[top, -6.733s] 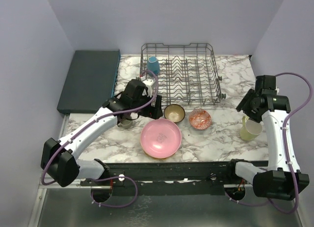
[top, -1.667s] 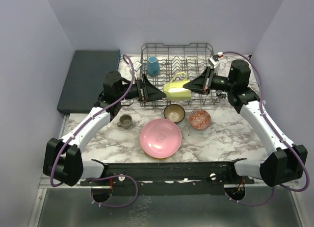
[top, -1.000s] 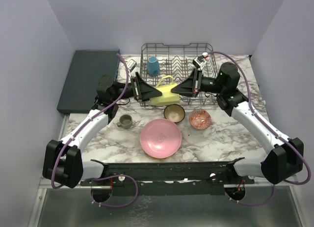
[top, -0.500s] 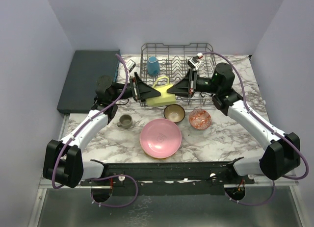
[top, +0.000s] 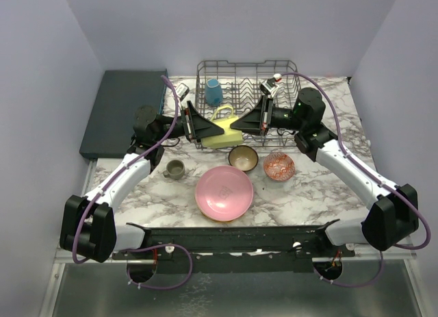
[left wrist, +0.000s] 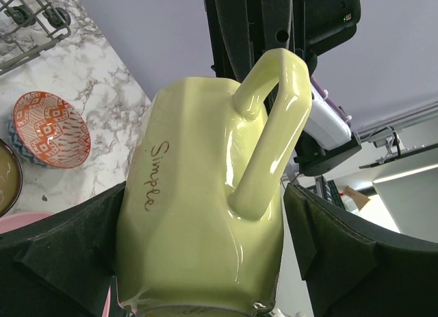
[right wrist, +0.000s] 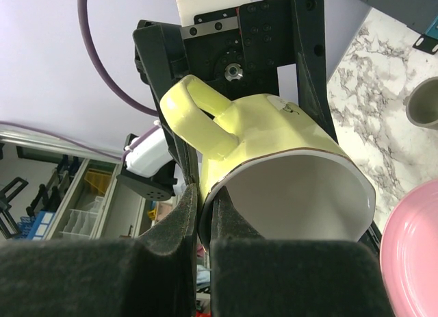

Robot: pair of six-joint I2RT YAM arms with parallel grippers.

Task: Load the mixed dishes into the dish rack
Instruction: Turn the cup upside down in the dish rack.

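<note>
At rack [top: 301,105] front: right gripper [right wrist: 203,221] pinching mug [right wrist: 287,187] rim, left gripper [left wrist: 198,262] wide astride body; clamp left before right releases.

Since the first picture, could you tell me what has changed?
The right fingers took the yellow mug by its rim and carried it left to the front of the dish rack. The left fingers rose from beside the brown bowl and flank the yellow mug, open. Pink plate, brown bowl, red bowl, blue mug: unmoved.

Bright, even overhead light; soft shadows, sharp focus.
</note>
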